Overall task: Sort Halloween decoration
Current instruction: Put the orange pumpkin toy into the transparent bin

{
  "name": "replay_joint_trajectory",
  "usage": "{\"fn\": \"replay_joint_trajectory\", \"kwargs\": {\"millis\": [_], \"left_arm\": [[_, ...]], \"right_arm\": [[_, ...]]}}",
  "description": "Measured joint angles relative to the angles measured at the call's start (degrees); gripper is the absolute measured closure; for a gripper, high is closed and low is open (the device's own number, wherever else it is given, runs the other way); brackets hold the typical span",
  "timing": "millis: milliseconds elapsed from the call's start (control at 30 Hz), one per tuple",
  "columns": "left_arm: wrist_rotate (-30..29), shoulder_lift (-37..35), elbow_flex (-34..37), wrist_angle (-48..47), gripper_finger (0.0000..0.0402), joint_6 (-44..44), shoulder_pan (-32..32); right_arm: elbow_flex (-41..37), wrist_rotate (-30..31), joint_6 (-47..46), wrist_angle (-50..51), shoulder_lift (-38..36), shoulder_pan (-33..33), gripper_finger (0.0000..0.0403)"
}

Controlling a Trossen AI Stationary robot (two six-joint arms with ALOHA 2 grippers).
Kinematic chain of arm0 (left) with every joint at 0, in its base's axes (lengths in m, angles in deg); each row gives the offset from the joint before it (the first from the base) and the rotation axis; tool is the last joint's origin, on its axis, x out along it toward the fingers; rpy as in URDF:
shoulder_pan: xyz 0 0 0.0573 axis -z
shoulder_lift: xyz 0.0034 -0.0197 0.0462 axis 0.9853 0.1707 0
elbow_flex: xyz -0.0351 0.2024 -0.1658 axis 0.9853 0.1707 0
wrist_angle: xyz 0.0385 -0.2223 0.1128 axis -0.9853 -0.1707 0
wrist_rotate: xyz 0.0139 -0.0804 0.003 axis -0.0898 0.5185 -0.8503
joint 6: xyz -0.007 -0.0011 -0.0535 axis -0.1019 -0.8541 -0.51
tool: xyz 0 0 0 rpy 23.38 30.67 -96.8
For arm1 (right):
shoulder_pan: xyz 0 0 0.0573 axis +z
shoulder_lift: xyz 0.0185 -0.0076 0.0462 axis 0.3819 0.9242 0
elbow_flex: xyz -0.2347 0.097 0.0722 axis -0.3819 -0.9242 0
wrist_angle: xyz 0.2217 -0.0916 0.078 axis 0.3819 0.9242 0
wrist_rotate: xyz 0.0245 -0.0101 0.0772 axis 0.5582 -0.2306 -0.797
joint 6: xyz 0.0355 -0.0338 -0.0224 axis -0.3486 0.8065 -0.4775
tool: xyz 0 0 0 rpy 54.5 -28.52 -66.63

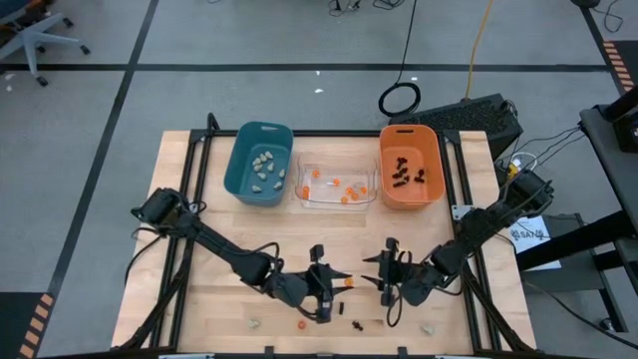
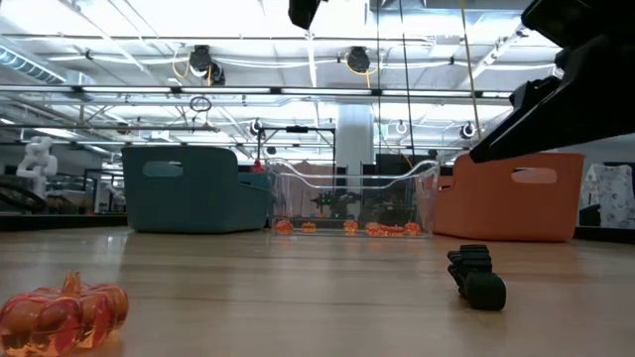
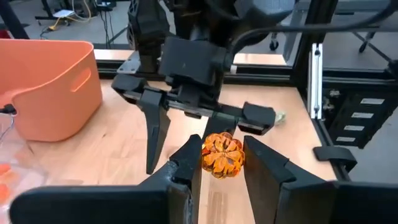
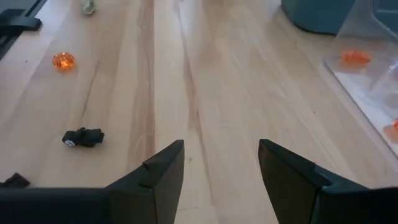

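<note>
Held trinket: a small round orange pumpkin (image 3: 222, 155) sits clamped between the left gripper (image 3: 222, 163) fingers, above the near-middle of the table (image 1: 214, 214); it is round, with no long axis to speak of.
Left gripper fingers: narrow, closed on the pumpkin from both sides.
Right gripper (image 4: 221, 163): just beside the left one, facing it, fingers apart with nothing between them.
Loose trinkets: another orange pumpkin (image 2: 62, 312) and a black spidery piece (image 2: 476, 277) lie on the wood near the front edge; the black piece lies on its side, long axis running away from the low camera. A pale lump (image 1: 254, 324) rests near the front left.
Teal bin (image 1: 258, 163): pale beige-white lumps.
Clear bin (image 1: 336, 183): small orange ones.
Orange bin (image 1: 410, 165): black spidery ones.
</note>
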Motion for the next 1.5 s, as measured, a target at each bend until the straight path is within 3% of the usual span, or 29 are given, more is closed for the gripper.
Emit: {"fn": "replay_joint_trajectory", "kwargs": {"millis": [200, 367, 700, 833, 1333, 1500], "left_arm": [[0.0, -0.1, 0.0, 0.0, 0.0313, 0.6, 0.2], [-0.5, -0.1, 0.0, -1.1, 0.0313, 9.5, 0.3], [-1.1, -0.1, 0.0, -1.2, 0.0313, 45.3, 0.2], [-1.1, -0.1, 0.0, -1.1, 0.0313, 53.6, -0.2], [-1.1, -0.1, 0.0, -1.1, 0.0313, 53.1, -0.8], [-1.1, -0.1, 0.0, -1.1, 0.0313, 42.4, -0.9]], "right_arm": [[0.0, 2.1, -0.1, -1.7, 0.0, 1.7, 0.0213], [0.0, 2.4, 0.2, -3.5, 0.0, 2.0, 0.0213], [0.0, 4.1, 1.4, -3.4, 0.0, 2.0, 0.0213], [-0.1, 4.2, 1.8, -3.3, 0.0, 2.0, 0.0213], [-0.1, 5.6, 5.5, -3.3, 0.0, 2.0, 0.0213], [-0.1, 6.5, 8.2, -3.3, 0.0, 1.9, 0.0213]]}}
